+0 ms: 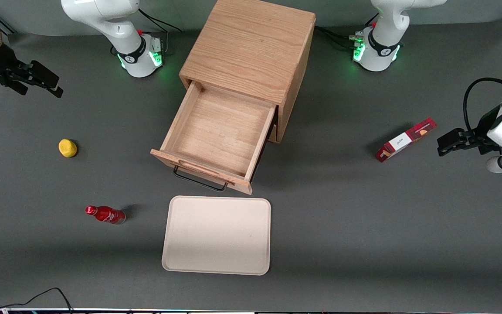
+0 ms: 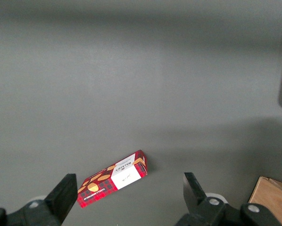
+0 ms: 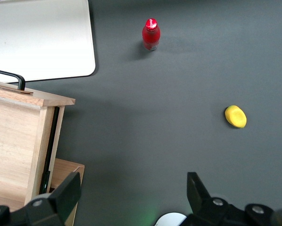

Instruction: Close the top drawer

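The oak cabinet (image 1: 251, 43) stands at the middle of the table. Its top drawer (image 1: 220, 131) is pulled far out toward the front camera and is empty inside. The black wire handle (image 1: 199, 179) hangs on the drawer's front. In the right wrist view the drawer's side and front corner (image 3: 18, 136) show, with part of the handle (image 3: 6, 75). My gripper (image 1: 44, 83) hovers high toward the working arm's end of the table, well apart from the drawer. It is open and empty (image 3: 131, 193).
A beige tray (image 1: 217, 235) lies just in front of the drawer. A red bottle (image 1: 105, 214) and a yellow object (image 1: 67, 148) lie toward the working arm's end. A red box (image 1: 405, 139) lies toward the parked arm's end.
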